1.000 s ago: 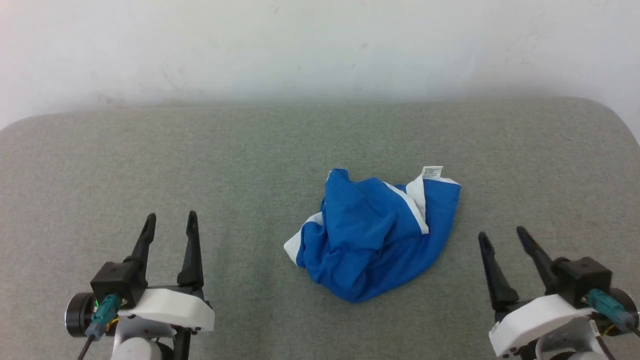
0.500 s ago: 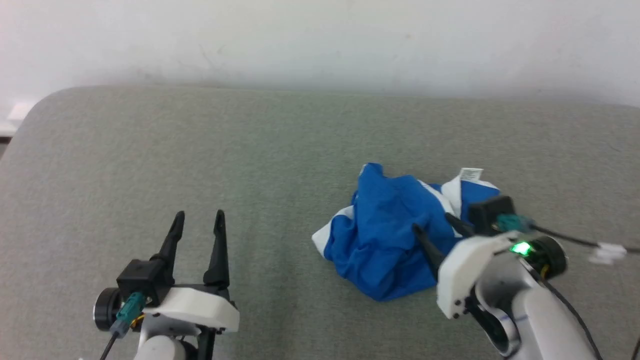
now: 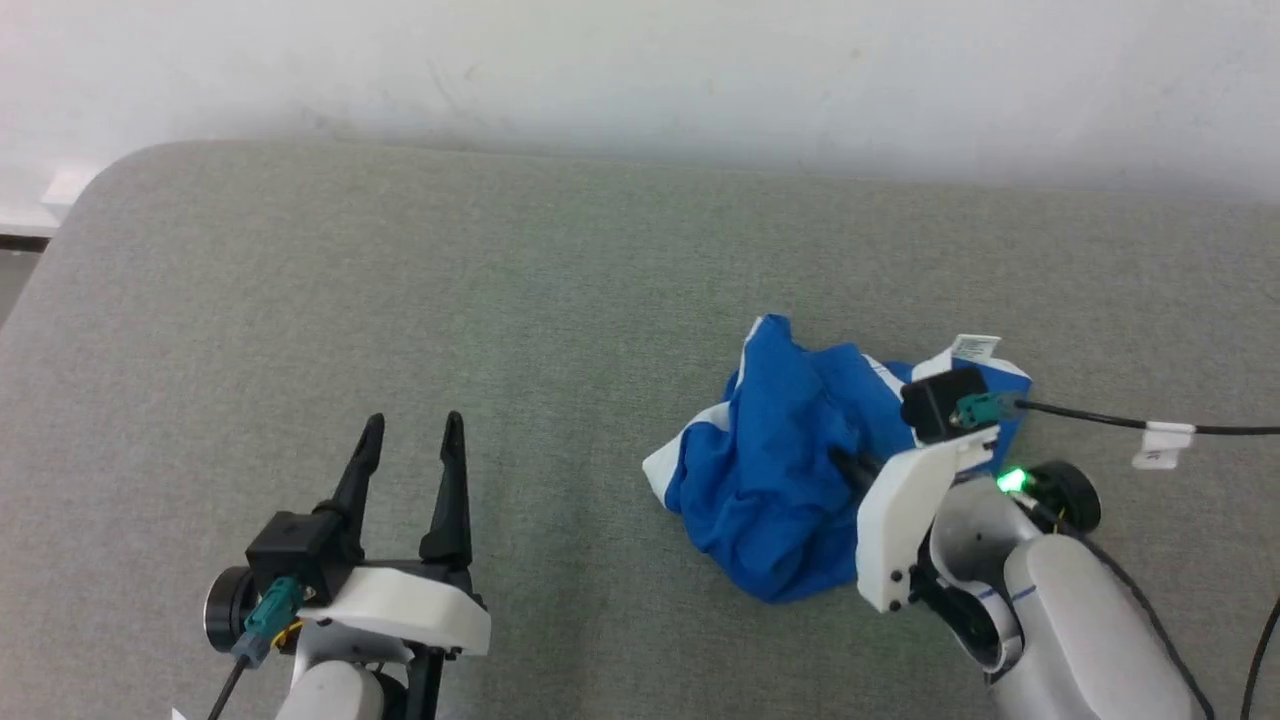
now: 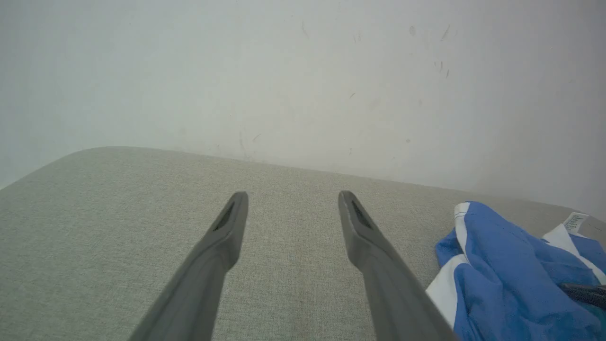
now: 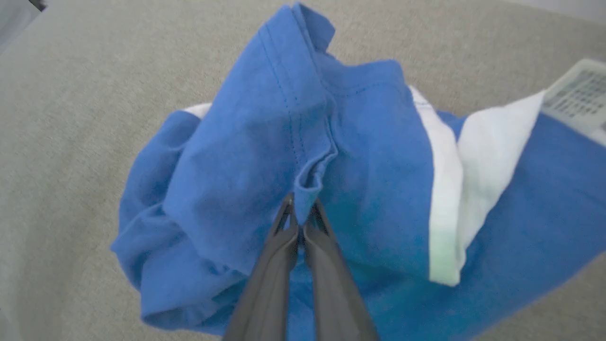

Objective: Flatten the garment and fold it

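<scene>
Garment (image 3: 790,480), crumpled in a heap on the grey surface (image 3: 400,300), right of centre in my head view, label (image 3: 975,347) at its far edge. My right gripper (image 5: 300,215) is nipped shut on a raised fold along a stitched seam; my left gripper (image 3: 412,420) stands wide and empty, well apart from the heap. I judge the cloth light, limp and unbreakable: it will drape and slip, so hems or white-striped edges suit a hold best.
</scene>
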